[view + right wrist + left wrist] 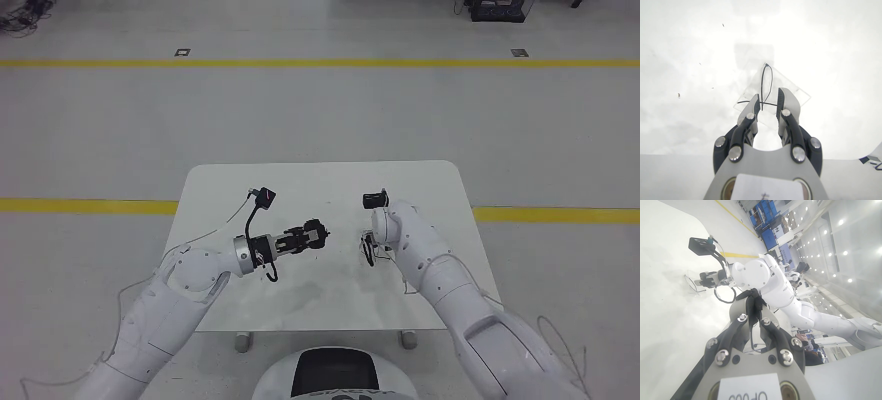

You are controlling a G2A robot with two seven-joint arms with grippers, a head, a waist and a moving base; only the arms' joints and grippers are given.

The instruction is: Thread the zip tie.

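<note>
Right tool (768, 93), released, is hovering just above the looped zip tie (766, 65), which is lying on a clear plate (791, 85) on the counter (696, 56); left tool (751, 301) is clenching a black strap (755, 297).

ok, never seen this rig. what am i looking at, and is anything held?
It is a two-armed robot at a white table. One picture looks down from above the arms; the other two come from a camera on each wrist. A black zip tie, bent into a loop, lies on a clear plate. The right gripper hangs open over it, holding nothing. The left gripper points toward it from the side; a dark bit at its tip I cannot name.
</note>
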